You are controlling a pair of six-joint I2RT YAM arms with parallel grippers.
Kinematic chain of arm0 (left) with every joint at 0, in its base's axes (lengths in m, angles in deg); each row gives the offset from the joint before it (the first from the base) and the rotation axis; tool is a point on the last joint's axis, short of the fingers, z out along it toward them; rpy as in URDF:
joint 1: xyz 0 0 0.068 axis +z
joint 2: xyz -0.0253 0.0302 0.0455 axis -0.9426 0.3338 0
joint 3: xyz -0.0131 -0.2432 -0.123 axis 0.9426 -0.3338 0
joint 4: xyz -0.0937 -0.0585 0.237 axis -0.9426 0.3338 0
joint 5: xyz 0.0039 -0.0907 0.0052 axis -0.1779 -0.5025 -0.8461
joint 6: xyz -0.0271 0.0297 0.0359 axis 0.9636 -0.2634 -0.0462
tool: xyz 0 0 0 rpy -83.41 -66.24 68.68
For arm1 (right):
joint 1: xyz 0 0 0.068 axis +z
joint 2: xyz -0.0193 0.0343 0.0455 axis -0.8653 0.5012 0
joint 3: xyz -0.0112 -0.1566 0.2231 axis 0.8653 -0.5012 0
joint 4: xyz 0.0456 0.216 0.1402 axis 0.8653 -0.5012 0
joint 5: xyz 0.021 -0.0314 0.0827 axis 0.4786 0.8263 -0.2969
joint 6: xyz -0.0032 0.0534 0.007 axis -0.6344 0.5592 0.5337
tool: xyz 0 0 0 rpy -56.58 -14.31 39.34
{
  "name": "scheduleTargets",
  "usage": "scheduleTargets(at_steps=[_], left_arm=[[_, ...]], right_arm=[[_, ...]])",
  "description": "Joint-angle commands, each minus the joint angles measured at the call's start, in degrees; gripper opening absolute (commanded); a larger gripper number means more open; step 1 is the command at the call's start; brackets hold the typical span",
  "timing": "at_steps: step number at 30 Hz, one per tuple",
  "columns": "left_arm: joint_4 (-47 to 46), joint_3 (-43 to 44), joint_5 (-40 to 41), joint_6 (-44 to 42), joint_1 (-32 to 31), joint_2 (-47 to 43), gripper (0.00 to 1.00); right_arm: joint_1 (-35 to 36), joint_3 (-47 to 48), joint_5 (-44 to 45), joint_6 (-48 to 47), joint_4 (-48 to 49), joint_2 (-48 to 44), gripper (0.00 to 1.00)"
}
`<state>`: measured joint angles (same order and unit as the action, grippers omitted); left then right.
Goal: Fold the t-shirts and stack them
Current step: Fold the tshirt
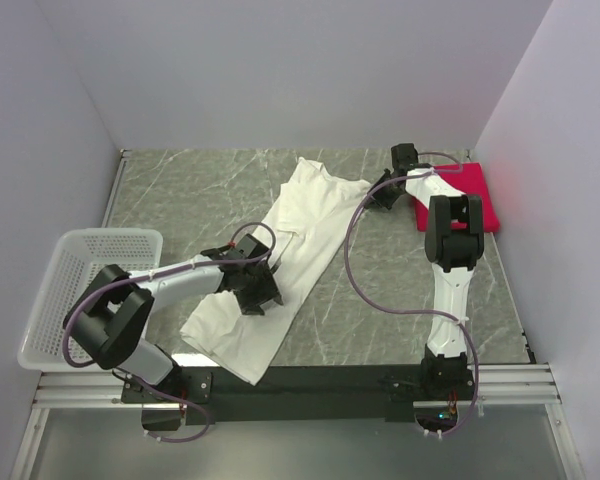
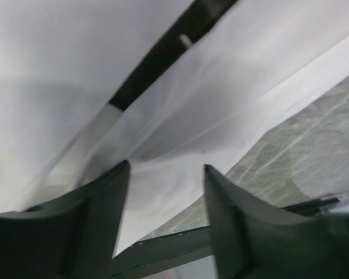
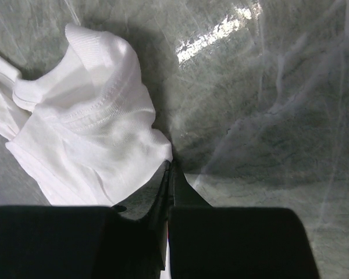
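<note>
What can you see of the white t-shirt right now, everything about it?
The white t-shirt is thin, soft, wrinkled cloth, bunched into a long narrow strip lying diagonally on the grey marbled table, its near end reaching the black rail. The left gripper sits open over its middle, with cloth showing between the fingers. The right gripper, shut, appears to pinch a plain corner at its far end.
</note>
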<state>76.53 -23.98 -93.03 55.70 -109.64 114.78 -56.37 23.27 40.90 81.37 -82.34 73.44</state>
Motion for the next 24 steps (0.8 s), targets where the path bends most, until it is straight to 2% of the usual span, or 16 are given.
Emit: scheduleTargets(at_steps=[1, 3, 5, 10, 16, 24], left_arm=[[14.0, 1.1, 7.3, -2.2, -0.1, -1.8, 0.67], [16.0, 5.2, 10.9, -4.3, -0.2, -4.0, 0.72], [17.6, 7.9, 14.2, -7.0, -0.2, -5.5, 0.73], [14.5, 9.3, 15.6, -12.9, -0.1, -4.1, 0.6], [9.5, 13.1, 14.5, -18.9, -0.6, 1.1, 0.59], [7.2, 20.4, 16.2, -23.5, -0.6, 10.5, 0.51]], right_arm=[[-1.4, 1.3, 4.1, -2.1, 0.2, 0.0, 0.0], [-1.4, 1.9, 3.7, -2.7, 0.1, 0.2, 0.0], [-1.4, 2.2, 3.5, -3.1, -0.3, 0.5, 0.0], [-1.3, 2.3, 3.0, -3.3, 0.2, 0.8, 0.0], [-1.3, 3.3, 3.0, -4.2, -0.7, 1.2, 0.0], [-1.3, 3.6, 3.1, -4.9, -1.1, 1.5, 0.0]])
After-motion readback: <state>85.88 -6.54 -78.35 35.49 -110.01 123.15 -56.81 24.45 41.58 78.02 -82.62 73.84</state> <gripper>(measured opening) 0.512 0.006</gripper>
